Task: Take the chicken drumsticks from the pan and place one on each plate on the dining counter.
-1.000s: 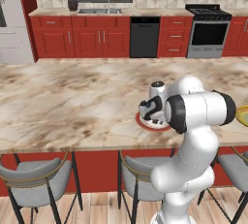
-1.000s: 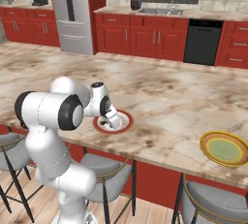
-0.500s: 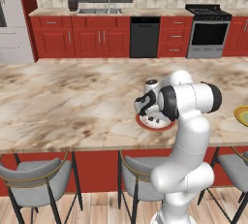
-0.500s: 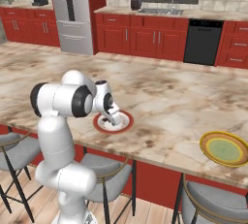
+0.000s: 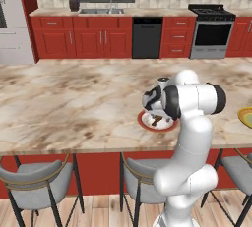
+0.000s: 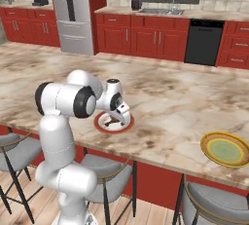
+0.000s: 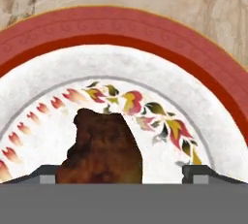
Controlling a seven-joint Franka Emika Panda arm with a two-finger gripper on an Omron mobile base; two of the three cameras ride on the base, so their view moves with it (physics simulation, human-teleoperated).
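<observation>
My gripper [image 7: 121, 173] hangs just above the white plate with the red rim [image 7: 145, 29] on the dining counter [image 5: 74, 108]. It is open, and its fingertips [image 7: 48, 172] stand wide apart. One orange-brown chicken drumstick [image 7: 104, 145] lies on the plate between them, close to the left tip and clear of the right one. From the base views the drumstick [image 5: 157, 120] rests in the plate's middle under the gripper [image 6: 121, 116]. The yellow plate [image 6: 226, 149] sits bare further right along the counter. The pan and the other drumstick are out of view.
Grey-cushioned stools [image 5: 37, 182] stand along the counter's near edge. Across the aisle are red cabinets, a sink [image 5: 101, 11], a dishwasher [image 5: 146, 37], a stove [image 5: 212, 29] and a fridge [image 6: 73, 12].
The arm's upper links have swung and drawn upright. The gripper has edged slightly sideways but stays low over the red-rimmed plate.
</observation>
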